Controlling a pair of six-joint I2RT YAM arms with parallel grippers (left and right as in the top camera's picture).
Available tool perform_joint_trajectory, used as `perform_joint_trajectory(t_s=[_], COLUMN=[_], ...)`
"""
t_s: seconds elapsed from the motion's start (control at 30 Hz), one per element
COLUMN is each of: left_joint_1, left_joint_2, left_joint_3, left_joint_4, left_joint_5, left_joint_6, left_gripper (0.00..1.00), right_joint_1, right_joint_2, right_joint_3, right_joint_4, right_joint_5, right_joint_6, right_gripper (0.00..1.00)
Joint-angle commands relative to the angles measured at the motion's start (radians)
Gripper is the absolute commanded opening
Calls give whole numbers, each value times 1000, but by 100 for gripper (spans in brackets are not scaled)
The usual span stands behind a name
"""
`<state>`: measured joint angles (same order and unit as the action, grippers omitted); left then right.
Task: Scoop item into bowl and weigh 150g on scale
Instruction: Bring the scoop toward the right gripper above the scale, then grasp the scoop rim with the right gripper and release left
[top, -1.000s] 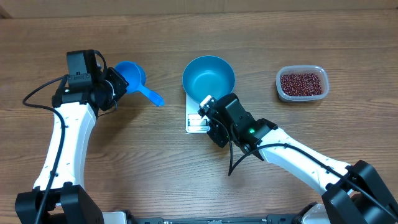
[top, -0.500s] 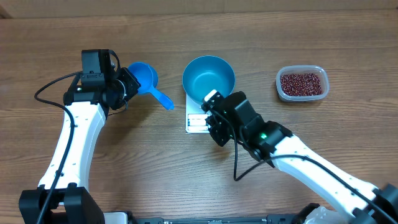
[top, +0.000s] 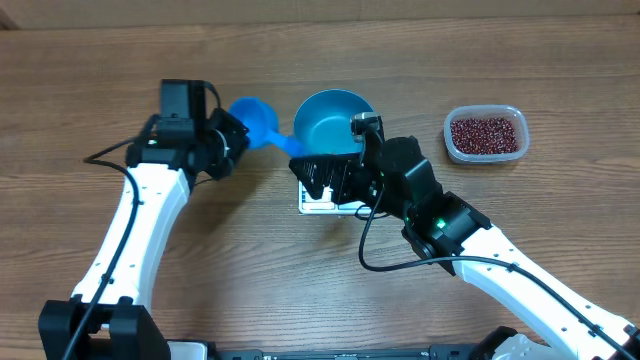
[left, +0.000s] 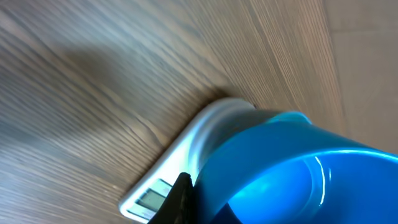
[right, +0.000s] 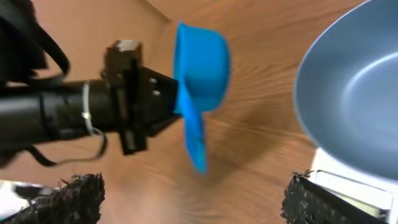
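Left gripper clamped on the blue scoop; right gripper spread wide, holding nothing.
Scoop hangs just left of the blue bowl, which sits on the white scale. Right gripper hovers over the scale's front. Red-brown beans lie in the clear tub, well apart to the right on the wooden surface.

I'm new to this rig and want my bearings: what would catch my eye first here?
The bright-blue bowl sits empty on the white scale mid-table, with the right gripper open over the scale's front. Just left of the bowl, the left gripper is shut on a small blue scoop, whose handle points toward the bowl. At the far right, a clear tub holds maroon beans.
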<state>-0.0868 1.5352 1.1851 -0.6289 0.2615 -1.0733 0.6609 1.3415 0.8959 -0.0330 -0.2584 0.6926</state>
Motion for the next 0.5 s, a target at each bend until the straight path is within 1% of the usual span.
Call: perform_joint_trajectory(t_s=[0.0, 0.03, 0.33, 0.47], left_joint_1=[-34, -47, -106, -117], left_joint_2=[-11, -11, -11, -11], left_joint_3=[11, 11, 11, 11], left_joint_4=[0, 0, -20, -58], left_joint_5=[20, 20, 43, 43], left_joint_6=[-132, -133, -138, -128], left_gripper=[4, 4, 4, 4], right_joint_1=[-5, -5, -5, -6], right_joint_2=[-17, -16, 12, 28], right_joint_3=[15, 15, 14, 14], right_joint_4=[57, 67, 57, 40], right_joint_5=[-26, -11, 23, 60], right_joint_6=[175, 176, 175, 163], right_gripper=[77, 72, 70, 58])
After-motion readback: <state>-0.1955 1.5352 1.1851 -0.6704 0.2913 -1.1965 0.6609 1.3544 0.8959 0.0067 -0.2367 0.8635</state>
